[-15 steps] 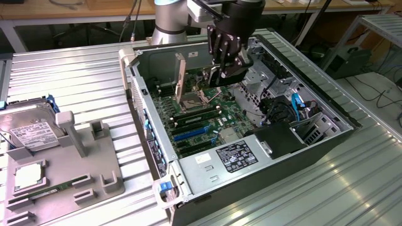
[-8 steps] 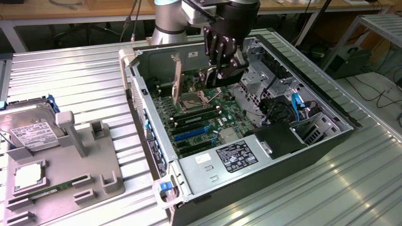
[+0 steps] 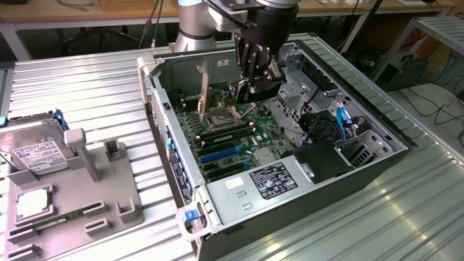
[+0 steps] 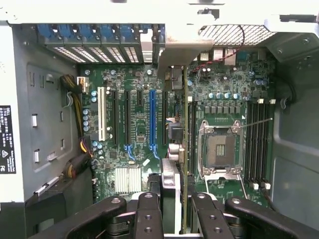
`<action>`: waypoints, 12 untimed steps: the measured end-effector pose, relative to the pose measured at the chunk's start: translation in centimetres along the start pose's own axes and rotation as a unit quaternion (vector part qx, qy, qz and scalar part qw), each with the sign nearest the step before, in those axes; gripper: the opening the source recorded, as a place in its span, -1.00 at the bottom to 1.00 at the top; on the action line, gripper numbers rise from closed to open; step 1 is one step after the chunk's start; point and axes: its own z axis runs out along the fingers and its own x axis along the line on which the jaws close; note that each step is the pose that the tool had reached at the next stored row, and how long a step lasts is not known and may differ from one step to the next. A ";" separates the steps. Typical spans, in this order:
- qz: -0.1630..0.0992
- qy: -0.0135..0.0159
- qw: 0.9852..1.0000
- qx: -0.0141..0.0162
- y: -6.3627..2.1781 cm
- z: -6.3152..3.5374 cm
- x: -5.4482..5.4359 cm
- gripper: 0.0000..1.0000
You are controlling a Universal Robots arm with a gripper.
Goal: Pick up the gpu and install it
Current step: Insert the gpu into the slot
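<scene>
Gripper [image 4: 175,201] clamps the gpu [image 4: 185,139] edge-down, long axis parallel to the slots [image 4: 152,117].

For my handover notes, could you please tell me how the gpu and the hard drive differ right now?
The gpu is held on edge by the gripper inside the open case; the hard drive rests on the grey tray outside it. The gpu looks dark; the hard drive is silver with a white label. Both are flat parts.

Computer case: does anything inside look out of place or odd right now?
Nothing looks spilled or damaged. The CPU socket looks bare, with no chip or cooler on it. The gpu hangs on edge in the jaws above the motherboard, not seated in any slot.
</scene>
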 end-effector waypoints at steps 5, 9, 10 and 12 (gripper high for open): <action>0.009 0.000 1.000 0.000 0.04 0.26 0.0 -0.44; 0.009 0.000 1.000 0.000 0.18 0.36 0.0 -0.44; 0.009 0.000 1.000 0.000 0.20 0.38 0.0 -0.44; 0.009 0.000 1.000 0.000 0.25 0.52 0.0 -0.44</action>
